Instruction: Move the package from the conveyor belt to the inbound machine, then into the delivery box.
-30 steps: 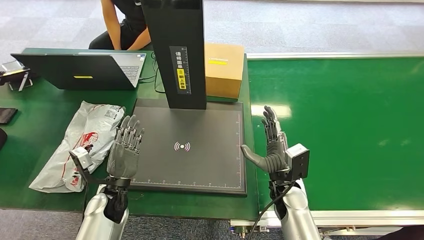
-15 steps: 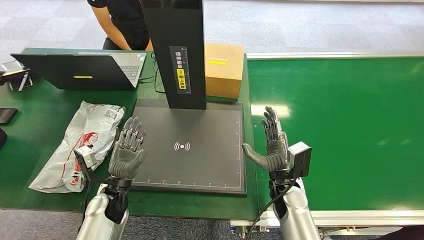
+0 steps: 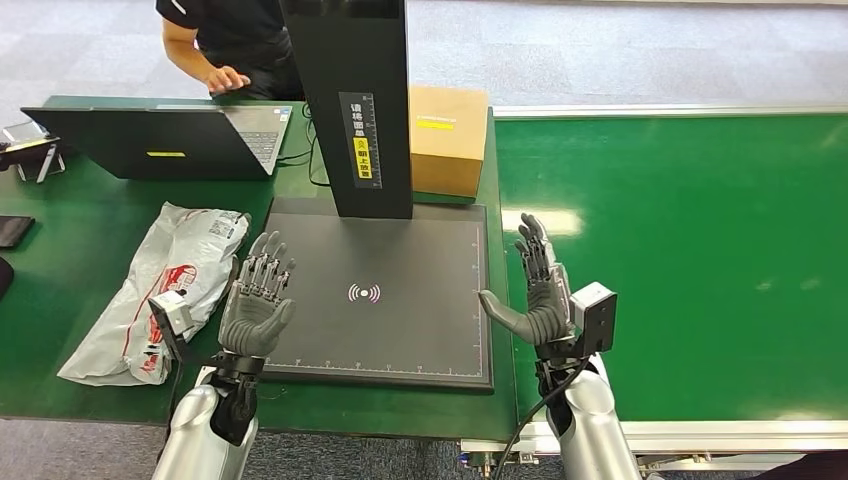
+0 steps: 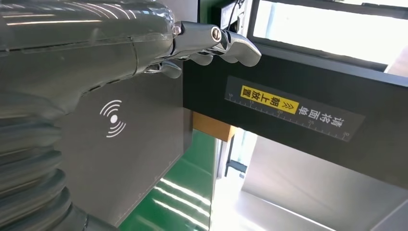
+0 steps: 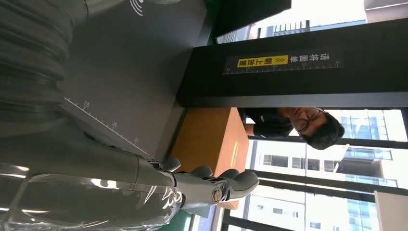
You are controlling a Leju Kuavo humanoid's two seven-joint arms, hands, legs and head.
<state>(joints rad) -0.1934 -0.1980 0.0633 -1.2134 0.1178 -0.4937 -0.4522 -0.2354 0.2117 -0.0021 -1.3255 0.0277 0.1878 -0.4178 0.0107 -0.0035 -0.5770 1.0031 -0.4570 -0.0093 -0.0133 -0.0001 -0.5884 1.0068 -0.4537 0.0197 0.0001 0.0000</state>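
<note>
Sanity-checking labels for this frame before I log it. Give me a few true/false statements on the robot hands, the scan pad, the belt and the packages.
1. Both robot hands hold nothing: the left robot hand and the right robot hand are raised with fingers apart. True.
2. A package lies on the inbound machine's scan pad. False: the pad is bare.
3. The white plastic mailer lies on the green table left of the pad. True.
4. The cardboard box sits on the conveyor belt. False: it stands on the table beside the machine's black column; the visible belt carries nothing.
5. The laptop is closed. False: it is open, with a person's hand behind it.
</note>
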